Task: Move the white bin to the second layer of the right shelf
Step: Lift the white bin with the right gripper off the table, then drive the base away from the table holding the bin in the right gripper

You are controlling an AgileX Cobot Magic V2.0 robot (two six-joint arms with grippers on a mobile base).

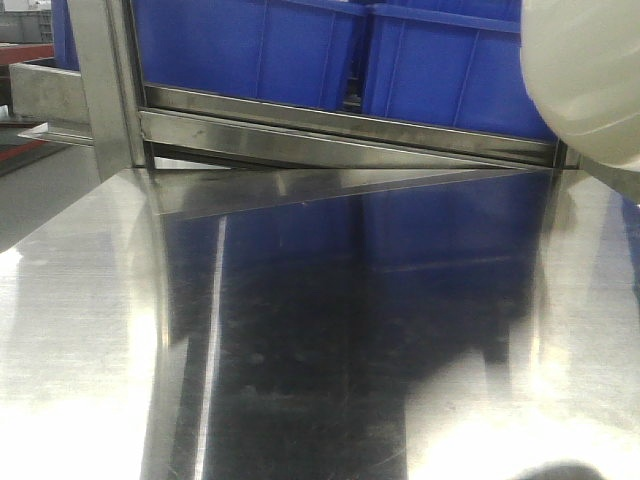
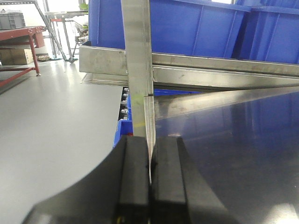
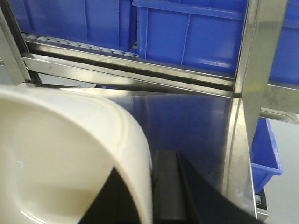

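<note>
The white bin (image 3: 60, 154) fills the lower left of the right wrist view, held up over the steel tabletop (image 3: 187, 121). My right gripper (image 3: 147, 186) is shut on the bin's rim, with one black finger (image 3: 166, 186) outside the wall and the other inside. In the front view the bin (image 1: 585, 80) hangs at the top right corner. A rack level of white rollers (image 3: 70, 43) with a steel front rail (image 3: 131, 70) lies just beyond the bin. My left gripper (image 2: 149, 182) is shut and empty, low at the table's left edge.
Large blue crates (image 1: 250, 45) stand on the roller level behind the rail (image 1: 350, 125). Upright steel posts stand at the left (image 1: 105, 85) and at the right (image 3: 259, 65). Another blue crate (image 3: 266, 154) sits lower, beyond the table's right edge. Grey floor (image 2: 51, 121) lies left of the table.
</note>
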